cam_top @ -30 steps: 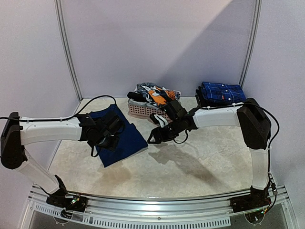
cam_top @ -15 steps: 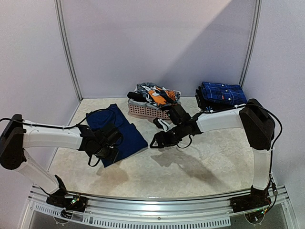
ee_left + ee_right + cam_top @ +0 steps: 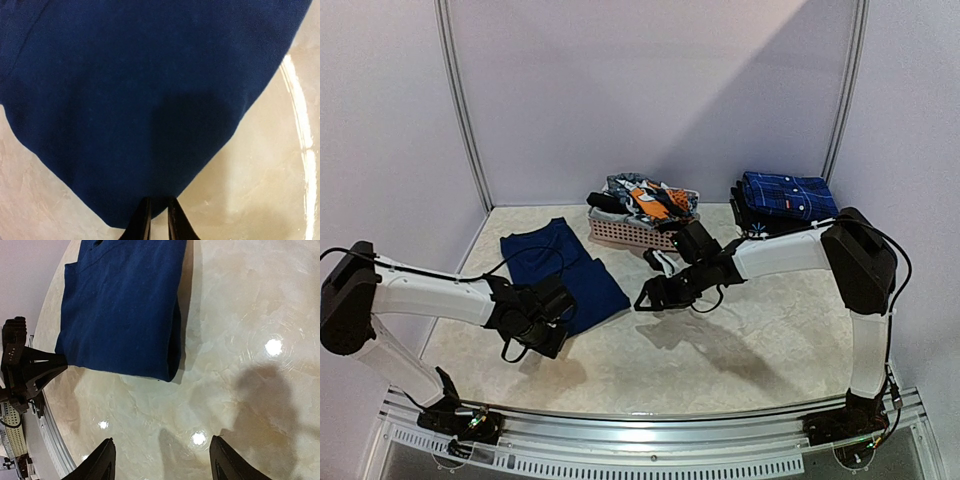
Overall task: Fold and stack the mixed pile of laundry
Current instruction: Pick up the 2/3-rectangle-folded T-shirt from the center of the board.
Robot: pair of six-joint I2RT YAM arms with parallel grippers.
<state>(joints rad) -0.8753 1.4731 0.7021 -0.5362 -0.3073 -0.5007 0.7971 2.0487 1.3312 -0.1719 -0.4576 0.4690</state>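
Observation:
A navy garment [image 3: 565, 268] lies folded flat on the table, left of centre; it fills the left wrist view [image 3: 140, 95] and shows in the right wrist view [image 3: 125, 305]. My left gripper [image 3: 548, 338] is shut, its tips [image 3: 159, 202] resting at the garment's near corner; it also shows in the right wrist view [image 3: 60, 362]. My right gripper [image 3: 645, 297] is partly open and empty [image 3: 162, 450], above bare table to the right of the garment. The mixed laundry pile [image 3: 645, 197] sits heaped in the basket at the back.
The pale pink slatted basket [image 3: 620, 233] stands at back centre. A folded stack topped by a blue plaid piece [image 3: 785, 195] is at back right. Walls close the back and sides.
My left gripper has drawn back across the navy garment to its near corner, uncovering the cloth. The garment has stayed put. My right gripper has moved slightly and stays open.

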